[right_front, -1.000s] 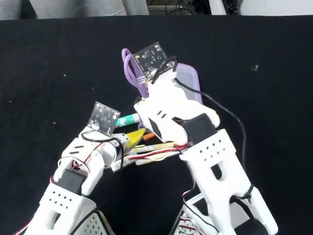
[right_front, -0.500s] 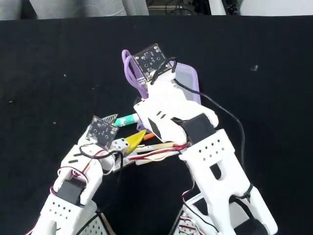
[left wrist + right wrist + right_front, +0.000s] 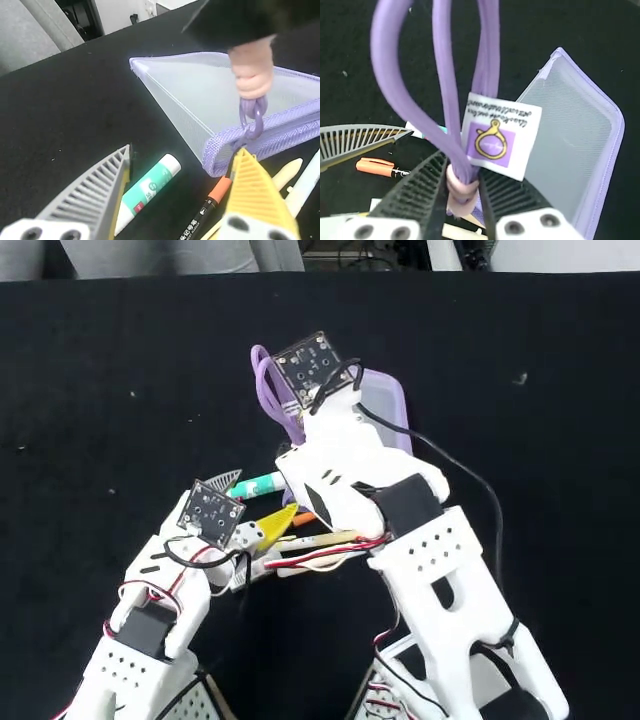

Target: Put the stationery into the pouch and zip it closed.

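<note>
My left gripper hangs with its jaws wide apart over the glue stick. The stick lies on the black table, just beside the purple mesh pouch and an orange marker. My right gripper is clamped on the pouch's purple strap, at what looks like a pink bead.
</note>
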You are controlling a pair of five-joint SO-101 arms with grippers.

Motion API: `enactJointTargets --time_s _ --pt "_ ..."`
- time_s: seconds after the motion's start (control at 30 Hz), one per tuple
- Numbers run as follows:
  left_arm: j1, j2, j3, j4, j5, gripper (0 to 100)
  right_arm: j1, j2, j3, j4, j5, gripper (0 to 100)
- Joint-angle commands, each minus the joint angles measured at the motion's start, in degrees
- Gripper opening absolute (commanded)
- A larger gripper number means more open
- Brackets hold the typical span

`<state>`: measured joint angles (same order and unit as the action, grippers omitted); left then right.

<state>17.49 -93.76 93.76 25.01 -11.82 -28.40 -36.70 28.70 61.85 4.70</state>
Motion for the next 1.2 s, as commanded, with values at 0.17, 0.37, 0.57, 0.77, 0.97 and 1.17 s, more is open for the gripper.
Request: enactJointTargets --time_s 0.17,0.37,0.57,0.77,0.97,1.17 --pt "0.04 0.35 -1.71 -1.32 -0.26 32 -0.97 -2.15 -1.27 0.18 -1.41 1.1" --pt "0.04 1.76 -2.42 -1.67 -0.26 31 -0.97 -2.15 -1.27 0.18 -1.67 1.1" --pt "-1.54 16.00 -6.81 -9.23 -0.18 29 -0.97 -2.15 -2.42 1.23 -1.76 1.1" --pt "-0.57 26.81 -13.76 -9.41 2.90 29 -0.79 -2.15 -2.42 1.41 -1.76 1.1" --pt "1.54 27.60 -13.67 -10.73 2.11 29 -0.62 -2.15 -2.42 1.49 -1.76 1.1" --pt "1.27 30.95 -10.68 -19.78 2.11 29 -0.79 -2.15 -2.42 1.49 -1.76 1.1"
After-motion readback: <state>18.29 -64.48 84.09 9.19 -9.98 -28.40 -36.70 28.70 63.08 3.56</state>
